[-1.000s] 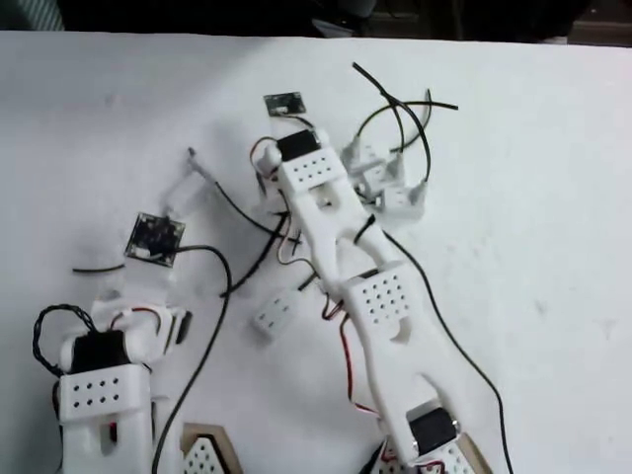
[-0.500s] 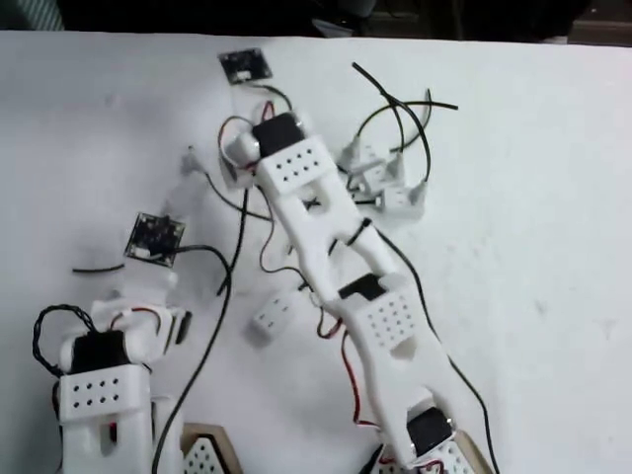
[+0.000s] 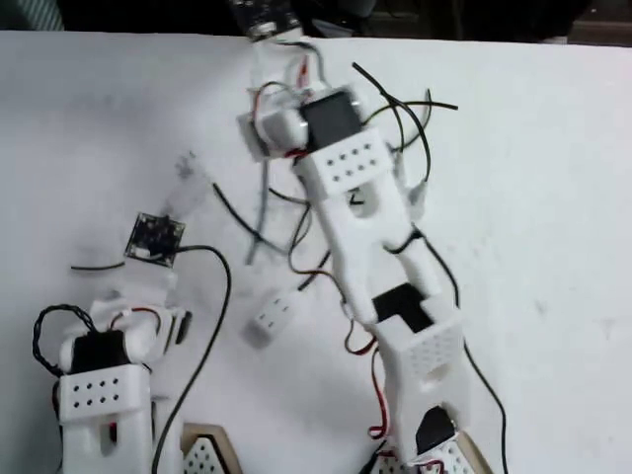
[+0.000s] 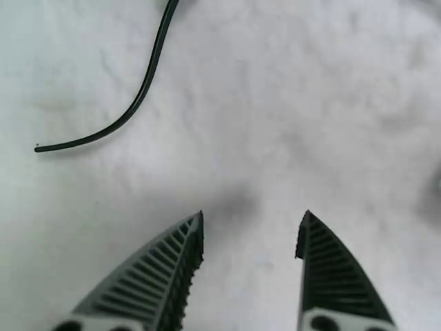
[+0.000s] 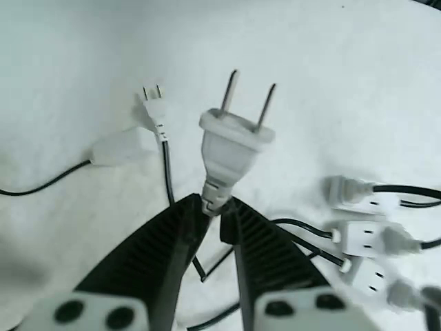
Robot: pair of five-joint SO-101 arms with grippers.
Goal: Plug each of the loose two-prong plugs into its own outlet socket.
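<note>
My right pincer [image 5: 212, 203] is closed almost all the way. Its two dark ribbed fingers pinch the white two-prong plug [image 5: 234, 141] by the narrow neck where the cord leaves the body. The plug sticks out past the fingertips with both metal prongs pointing away from the pincer, and nothing is fitted onto them. A second plug [image 5: 153, 103] lies loose on the white counter [image 3: 553, 148], near the held one but apart from it, with its thin black lead trailing back under my fingers. Off to the other side, three white sockets [image 5: 365, 238] lie close together on their black leads, well apart from the held prongs, and I see a plug in each of them. From the high view, my right arm [image 3: 351, 168] stretches from the near edge up across the middle of the counter toward the far edge. My left arm [image 3: 94, 390] sits folded at the near left corner. A small white block [image 3: 272, 314], which looks like another socket, lies on the counter between the two arms. My left pincer [image 4: 251, 221] is spread wide over bare counter and grips nothing. A black cord [image 4: 141, 103] curves across the surface beyond its fingertips, with its cut end lying free.
</note>
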